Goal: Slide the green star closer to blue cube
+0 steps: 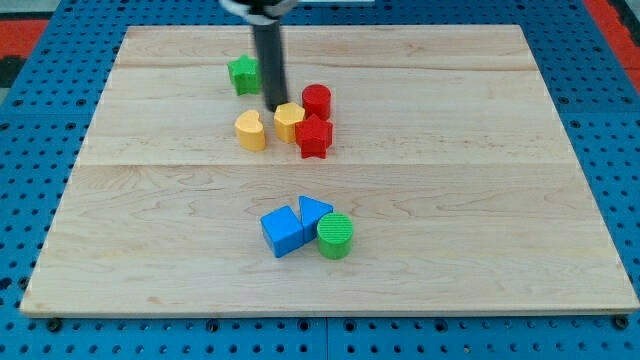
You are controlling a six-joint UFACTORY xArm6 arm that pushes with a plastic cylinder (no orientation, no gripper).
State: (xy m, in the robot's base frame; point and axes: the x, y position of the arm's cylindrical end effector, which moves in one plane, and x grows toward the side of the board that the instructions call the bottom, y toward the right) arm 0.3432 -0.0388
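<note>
Currently, reading from the view's left: green star [243,74] sits near the table's [480,220] top, left of centre. My tip [276,105] rests just to the star's right and slightly below it, apparently close to or touching the yellow hexagon-like block [289,121]; the rod hides the gap, so contact is uncertain. No pincer on this rig, only the rod, so there is nothing to report as clenched or released.

Yellow heart-like block [251,130] lies below the star. Right of it are the yellow hexagon, the red star [314,136] and the red cylinder [317,100], bunched together.

Lower centre: blue cube [281,231], with a blue triangular block [314,214] touching on its right and the green cylinder [336,236] beside that.

Judgement: star is well apart from the cube, push not yet done. The tip is on the wrong side; it needs to get above the star.

Risks:
- A push from the present side sends the star leftward, away from the target.
- The yellow heart sits near the direct path; the star could jam against it or drag it along.
- An off-centre push on a star point may spin it off line.
</note>
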